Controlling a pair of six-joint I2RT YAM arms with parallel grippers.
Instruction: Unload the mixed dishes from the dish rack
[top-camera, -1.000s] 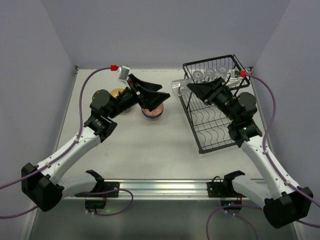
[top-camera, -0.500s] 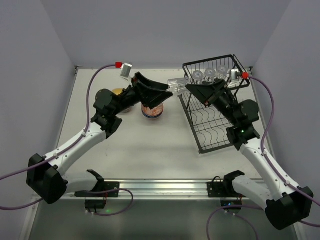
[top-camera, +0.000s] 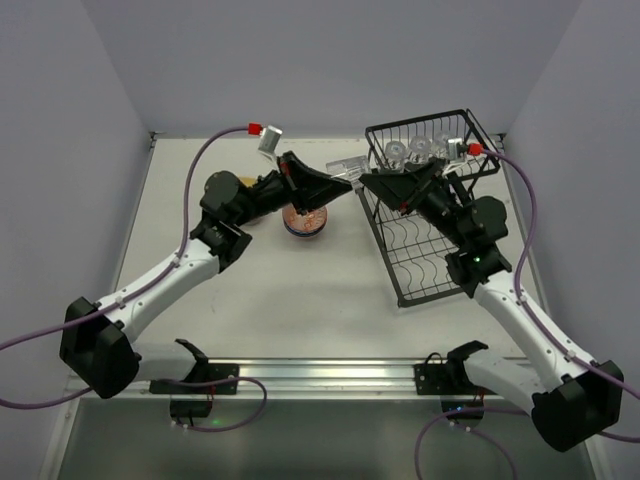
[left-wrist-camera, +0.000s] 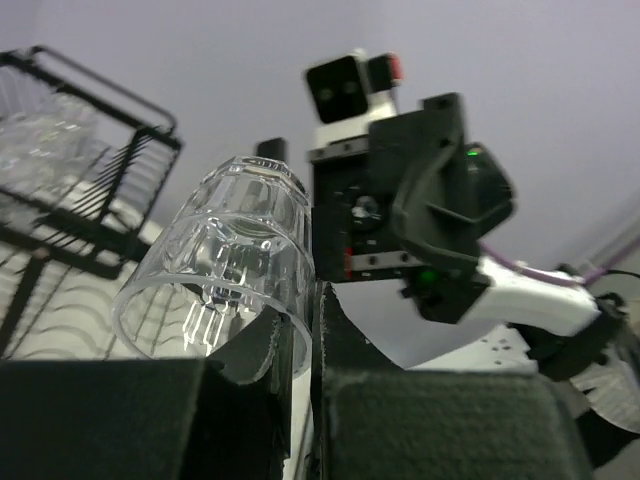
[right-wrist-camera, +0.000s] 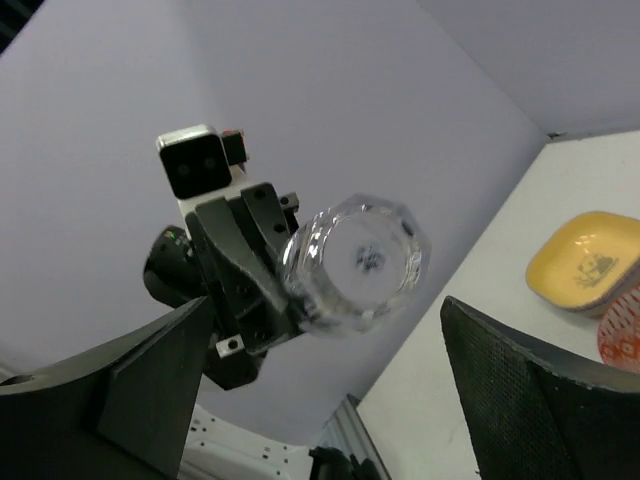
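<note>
A clear drinking glass (top-camera: 347, 167) hangs on its side in the air just left of the black wire dish rack (top-camera: 432, 262). My left gripper (top-camera: 343, 186) is shut on its rim; in the left wrist view one finger sits inside the glass (left-wrist-camera: 230, 250) and one outside. My right gripper (top-camera: 380, 190) stands open at the glass's base, apart from it. The right wrist view looks at the base of the glass (right-wrist-camera: 355, 262) between wide-spread fingers (right-wrist-camera: 545, 395). Several more glasses (top-camera: 418, 150) lie in the rack's upper shelf.
A reddish-pink patterned bowl (top-camera: 305, 221) sits on the table under the left arm. A yellow plate (right-wrist-camera: 585, 258) lies beyond it, mostly hidden from above by the left arm. The rack's lower wavy tray (top-camera: 425, 255) shows no dishes. Grey walls close in the table.
My left arm reached right to the glass and its jaws closed on the rim. My right gripper, which held the glass, opened and let it go.
</note>
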